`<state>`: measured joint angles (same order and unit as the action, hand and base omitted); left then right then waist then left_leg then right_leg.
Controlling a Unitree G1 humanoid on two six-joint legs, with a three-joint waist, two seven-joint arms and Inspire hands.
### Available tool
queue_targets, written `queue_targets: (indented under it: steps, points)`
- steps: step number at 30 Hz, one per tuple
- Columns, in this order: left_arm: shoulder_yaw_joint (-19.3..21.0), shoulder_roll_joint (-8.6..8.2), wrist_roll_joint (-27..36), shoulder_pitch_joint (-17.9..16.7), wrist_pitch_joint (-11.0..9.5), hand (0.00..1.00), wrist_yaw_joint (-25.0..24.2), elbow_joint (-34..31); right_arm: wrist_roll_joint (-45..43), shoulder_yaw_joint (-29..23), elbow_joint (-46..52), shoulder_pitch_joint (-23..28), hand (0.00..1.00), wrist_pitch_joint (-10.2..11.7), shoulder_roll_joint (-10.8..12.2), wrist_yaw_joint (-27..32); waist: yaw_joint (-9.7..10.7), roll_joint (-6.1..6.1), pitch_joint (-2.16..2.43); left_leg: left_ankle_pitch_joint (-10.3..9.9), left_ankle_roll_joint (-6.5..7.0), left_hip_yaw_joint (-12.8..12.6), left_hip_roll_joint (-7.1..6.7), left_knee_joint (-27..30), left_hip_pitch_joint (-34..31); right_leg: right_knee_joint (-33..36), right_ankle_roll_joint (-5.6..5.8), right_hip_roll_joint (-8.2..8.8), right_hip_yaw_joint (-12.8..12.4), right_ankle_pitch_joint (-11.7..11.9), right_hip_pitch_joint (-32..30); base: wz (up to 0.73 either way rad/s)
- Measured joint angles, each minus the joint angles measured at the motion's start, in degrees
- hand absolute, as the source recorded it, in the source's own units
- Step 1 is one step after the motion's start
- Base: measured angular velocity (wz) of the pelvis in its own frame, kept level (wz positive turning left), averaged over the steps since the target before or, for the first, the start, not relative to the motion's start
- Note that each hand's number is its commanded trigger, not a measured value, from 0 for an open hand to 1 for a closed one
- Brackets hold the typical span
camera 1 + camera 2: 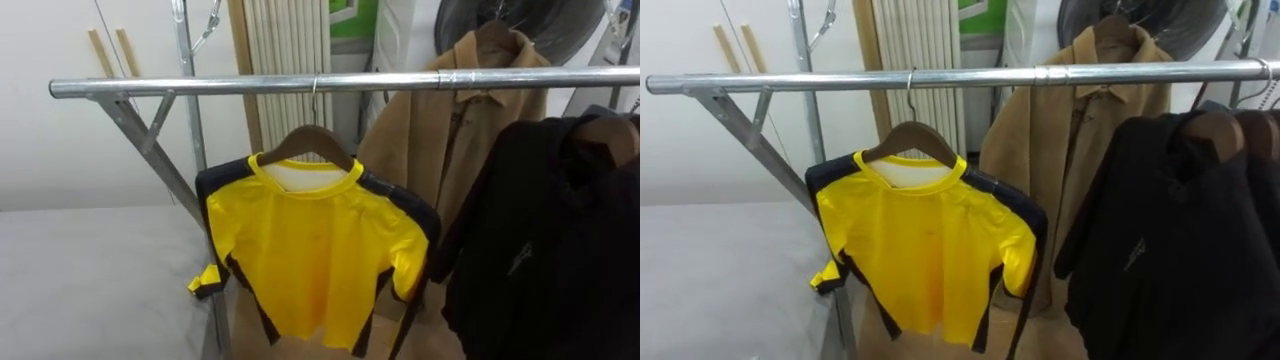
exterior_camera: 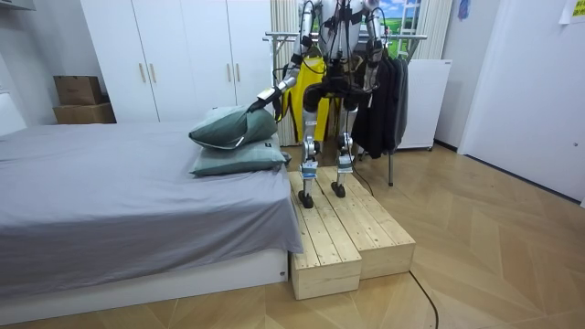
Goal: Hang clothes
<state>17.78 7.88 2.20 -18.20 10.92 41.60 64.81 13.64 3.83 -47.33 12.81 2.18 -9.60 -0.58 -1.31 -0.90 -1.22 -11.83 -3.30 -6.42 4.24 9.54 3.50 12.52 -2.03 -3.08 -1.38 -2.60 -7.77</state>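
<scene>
Yellow shirt (image 1: 315, 250) hangs from the rail (image 1: 200, 87), with open rail to its left. I cannot tell whether my left hand's (image 2: 263, 97) fingers are apart or together.

A horizontal silver metal rail (image 1: 970, 76) runs across the upper part of the right eye view. A yellow long-sleeved shirt with dark side panels (image 1: 930, 250) hangs under the rail, left of its middle, on a brown wooden hanger (image 1: 910, 135) whose wire hook sits over the rail. Beyond the rail, right of the shirt, hangs a tan collared coat (image 1: 1080, 130). At the rail's right end, nearer than the coat, hangs a black jacket (image 1: 1180, 240) over a brown hanger shoulder (image 1: 1212, 128). From the rail's left end a slanted metal brace (image 1: 750, 135) drops toward the shirt. Below that end lies a flat grey bed surface (image 1: 720, 270). Behind the rail stands a white ribbed panel (image 1: 915, 35).
</scene>
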Motion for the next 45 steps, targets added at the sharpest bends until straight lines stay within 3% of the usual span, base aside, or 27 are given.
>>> queue_targets:
  steps: [8,17,26,45]
  points:
    - [-0.1,-0.30,0.0,0.0,0.0,0.00,-1.8,0.8,3.5,-0.7,-13.1,-3.2,0.00,2.3,0.4,-4.1,0.7,-0.62,-0.13,0.0,0.06,0.1,-0.01,0.0,-0.6,-0.8,-0.03,-0.09,-0.1,0.5,-0.4,0.00]
    - [0.0,-0.28,0.0,-0.1,0.0,0.00,-3.4,1.1,10.6,-1.0,-17.5,-3.7,0.00,3.3,0.5,-8.5,0.8,-0.47,-0.20,0.0,0.05,0.1,-0.02,-0.1,-0.8,-0.8,-0.04,-0.11,0.0,0.5,-0.4,0.00]
    - [-0.6,0.57,2.5,-0.1,-0.1,0.00,-6.9,3.4,13.6,-0.9,-21.2,-5.4,0.00,3.2,0.6,-10.9,1.1,-0.20,-0.13,0.0,0.10,0.4,-0.03,0.0,-0.7,-0.9,-0.04,0.01,0.2,0.5,-0.1,0.00]
    - [-0.7,1.13,4.5,-0.5,-0.1,0.00,-12.7,4.4,8.6,-0.6,-24.0,-9.2,0.00,1.5,0.9,-11.0,0.9,-0.02,-0.07,-0.2,0.44,0.6,0.00,0.0,-1.0,-1.9,0.13,0.01,0.9,0.7,0.1,0.00]
